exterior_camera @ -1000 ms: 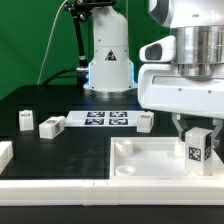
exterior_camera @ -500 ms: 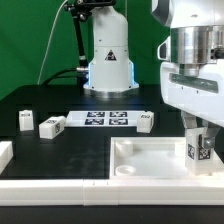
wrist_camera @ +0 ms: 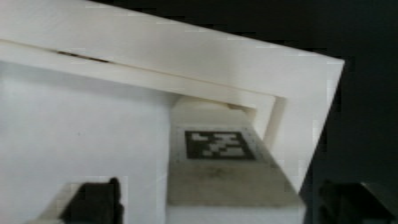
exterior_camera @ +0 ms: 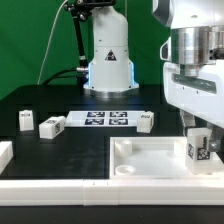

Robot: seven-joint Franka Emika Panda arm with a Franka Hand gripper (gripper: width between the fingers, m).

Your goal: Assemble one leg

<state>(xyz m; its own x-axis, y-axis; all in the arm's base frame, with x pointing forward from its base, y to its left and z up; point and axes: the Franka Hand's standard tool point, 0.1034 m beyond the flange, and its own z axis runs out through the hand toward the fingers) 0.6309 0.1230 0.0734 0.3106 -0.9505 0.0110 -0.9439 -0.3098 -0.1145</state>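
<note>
Exterior view: set low, near table height, facing across the black table point(exterior_camera: 60, 150) toward the arm's base point(exterior_camera: 108, 60) at the back; gripper point(exterior_camera: 198, 128) close and large on the exterior view's right, cut off by the frame's right edge. Wrist view: mounted on the wrist, aimed steeply down past the dark fingertips point(wrist_camera: 93, 200), very near, slightly blurred. Shared between both: the tagged leg point(exterior_camera: 197, 147) point(wrist_camera: 228, 170) and the corner of the white tray-like piece point(exterior_camera: 150, 160) point(wrist_camera: 107, 110) beneath it.
</note>
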